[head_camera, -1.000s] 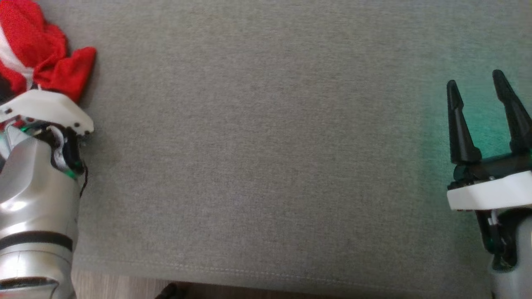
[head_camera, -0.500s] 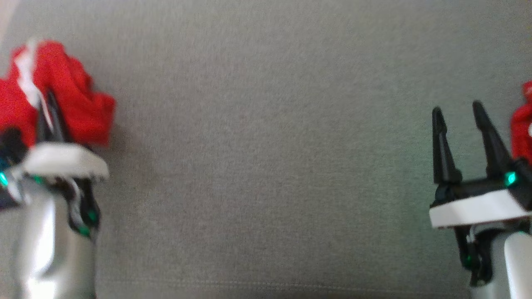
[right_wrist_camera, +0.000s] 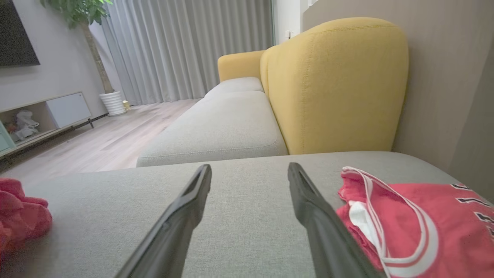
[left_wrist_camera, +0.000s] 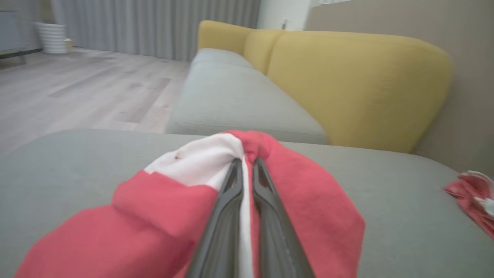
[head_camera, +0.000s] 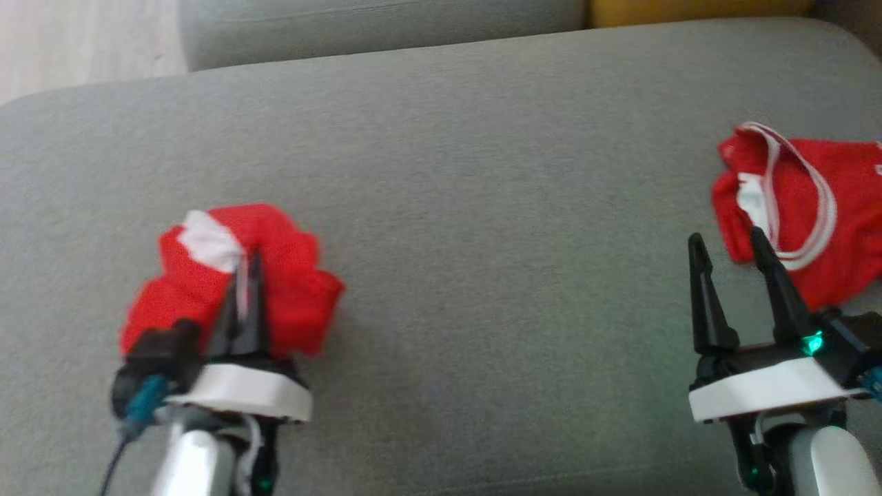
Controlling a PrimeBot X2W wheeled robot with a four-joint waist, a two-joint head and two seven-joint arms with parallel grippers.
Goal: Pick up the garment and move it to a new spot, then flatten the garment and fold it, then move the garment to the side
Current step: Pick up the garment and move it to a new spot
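The garment (head_camera: 296, 303) is a bunched red piece with a white patch, on the grey sofa seat (head_camera: 496, 207) at the lower left of the head view. My left gripper (head_camera: 248, 272) is shut on its top fold; in the left wrist view the dark fingers (left_wrist_camera: 227, 216) pinch white and red cloth (left_wrist_camera: 308, 193) between them. My right gripper (head_camera: 725, 235) stands open at the lower right with nothing between its fingers (right_wrist_camera: 181, 216). The bunched garment (right_wrist_camera: 23, 220) also shows at the far left of the right wrist view.
A second red jersey with white trim (head_camera: 851, 207) lies flat just right of my right gripper (right_wrist_camera: 250, 166), also seen as the jersey (right_wrist_camera: 444, 200). A yellow backrest (right_wrist_camera: 335, 85) rises behind the seat. Another grey seat (head_camera: 379, 27) and wooden floor (head_camera: 69, 41) lie beyond.
The head camera has tilted up, bringing the seat's far edge and the second jersey into view. My left gripper, still shut on the garment, now stands nearer the middle. The right gripper stays open.
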